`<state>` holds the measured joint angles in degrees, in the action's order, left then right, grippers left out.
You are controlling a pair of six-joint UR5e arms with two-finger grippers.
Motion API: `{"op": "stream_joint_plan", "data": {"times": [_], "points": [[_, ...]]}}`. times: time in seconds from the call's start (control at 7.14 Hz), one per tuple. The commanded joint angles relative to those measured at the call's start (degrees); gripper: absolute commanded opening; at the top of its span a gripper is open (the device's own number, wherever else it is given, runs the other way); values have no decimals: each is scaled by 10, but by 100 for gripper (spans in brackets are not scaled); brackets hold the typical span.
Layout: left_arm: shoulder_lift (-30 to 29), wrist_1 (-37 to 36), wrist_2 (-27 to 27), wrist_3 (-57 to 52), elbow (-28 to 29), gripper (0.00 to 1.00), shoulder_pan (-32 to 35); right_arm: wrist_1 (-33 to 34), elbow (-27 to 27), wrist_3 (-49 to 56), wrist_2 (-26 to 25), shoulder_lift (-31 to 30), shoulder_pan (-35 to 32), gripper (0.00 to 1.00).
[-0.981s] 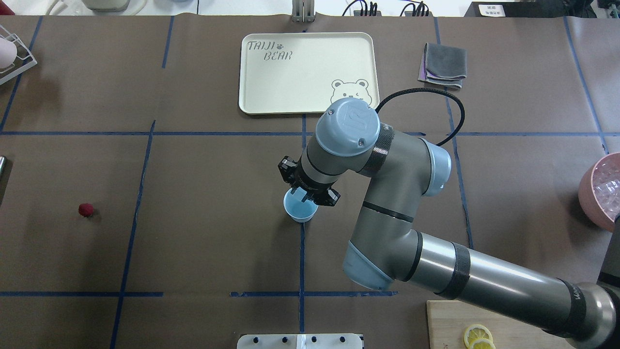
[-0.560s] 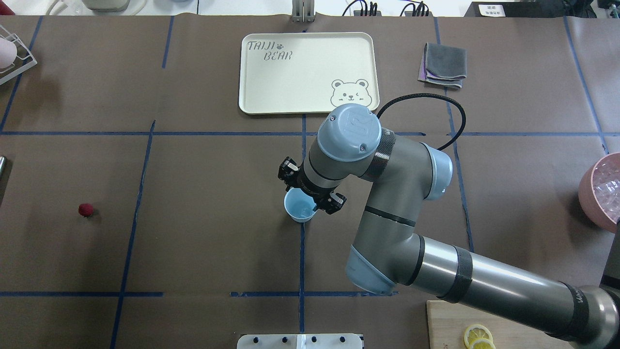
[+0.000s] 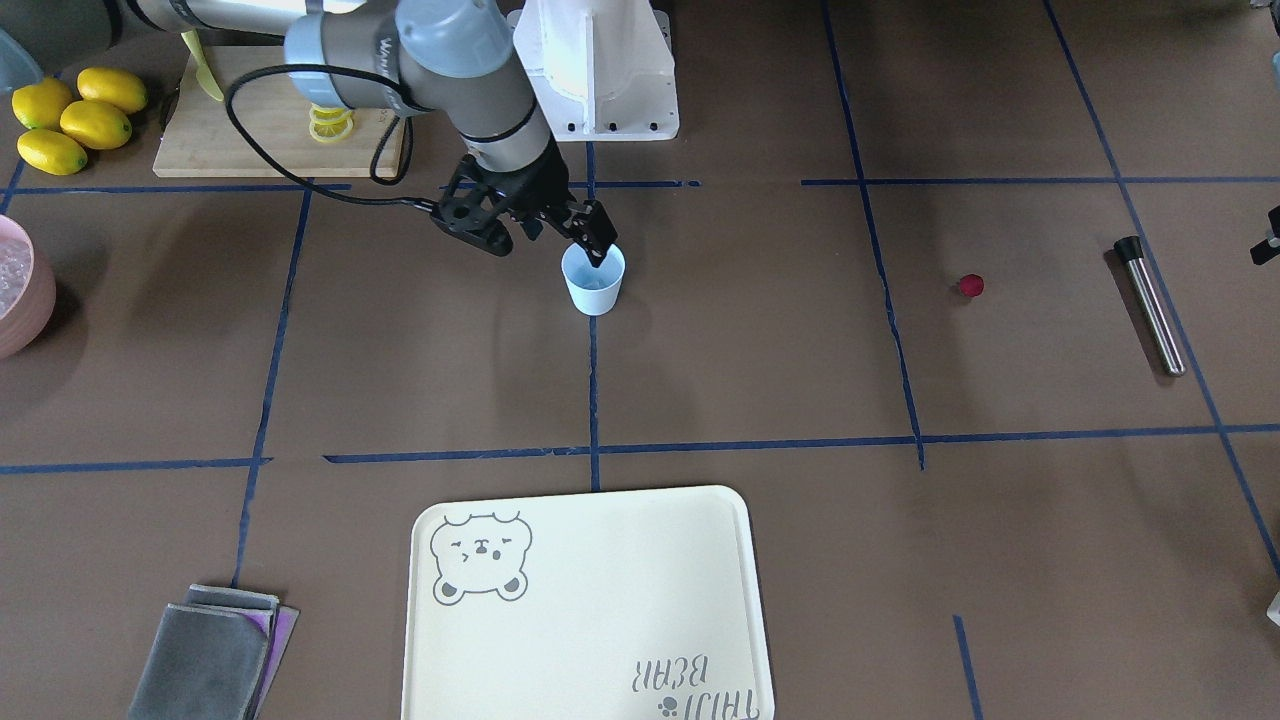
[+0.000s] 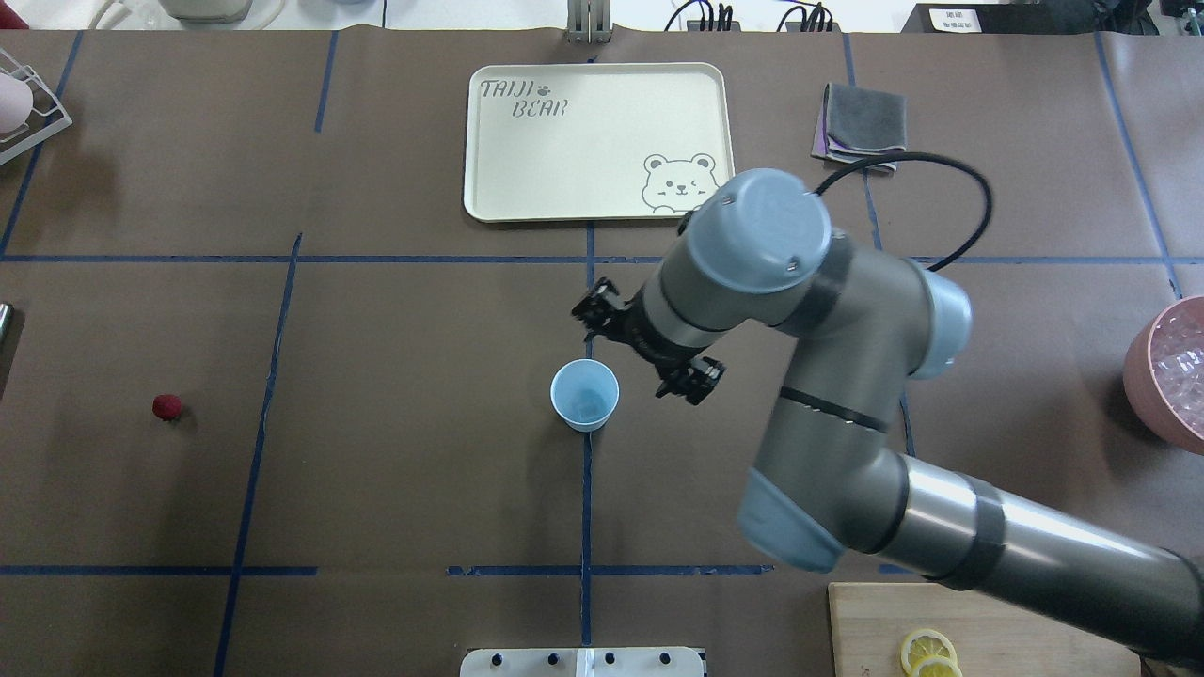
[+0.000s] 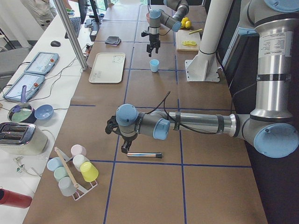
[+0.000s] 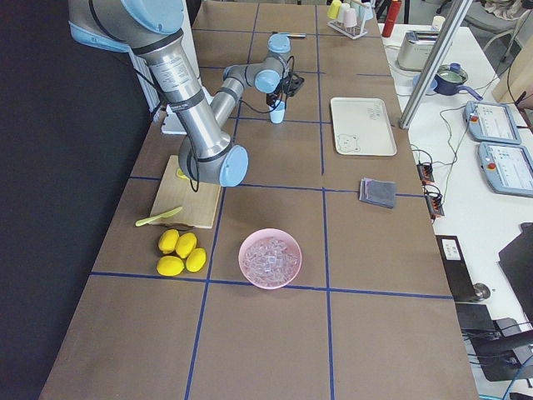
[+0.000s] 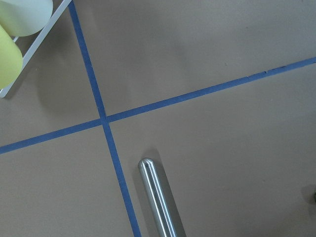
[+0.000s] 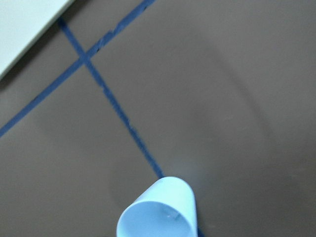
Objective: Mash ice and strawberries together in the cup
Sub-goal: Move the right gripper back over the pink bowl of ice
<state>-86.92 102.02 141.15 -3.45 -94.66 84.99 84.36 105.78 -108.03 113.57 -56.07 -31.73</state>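
1. A brown table [image 4: 395, 376] marked with blue tape lines carries everything.
2. The right arm [image 4: 847, 310] reaches to the middle of the table. Its right pincer [image 3: 545, 235] hangs spread wide and empty, just beside and above the cup.
3. The left pincer [image 5: 125, 145] hovers over a steel rod [image 3: 1150, 305] at the table's left end. It is spread wide.
4. A pink bowl [image 4: 1143, 376] at the far right edge holds a heap of ice [image 4: 1180, 353]. The chunks look hard, wet and slippery, likely to squirt out of a tight pinch.
5. The rod lies flat, smooth and stiff. It would probably roll if nudged, so a hold near its middle seems safest.
6. The cup [image 4: 584, 395] stands upright on a tape line at the centre, touched by nothing. A faint glassy chunk seems to lie in its bottom. It looks light and thin-walled and would tip easily, so hold it across the outer wall below the rim.
7. The strawberry [image 4: 167, 406] sits alone well to the left, far from the cup. It is likely soft and easily bruised, so pinch it gently across its widest part.
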Motion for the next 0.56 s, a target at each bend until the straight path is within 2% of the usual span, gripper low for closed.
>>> {"op": "stream_joint_plan", "data": {"times": [0.0,0.14,0.28,0.42], "points": [[0,-1,0,-1,1,100,0,9,102,83,57,-139,-97,99],[0,-1,0,0,1,100,0,6,126,166,94,-209,-140,99],[0,-1,0,-1,2,100,0,3,154,261,103,-284,-170,99],[0,-1,0,-1,3,100,0,2,159,357,119,-342,-218,99]]}}
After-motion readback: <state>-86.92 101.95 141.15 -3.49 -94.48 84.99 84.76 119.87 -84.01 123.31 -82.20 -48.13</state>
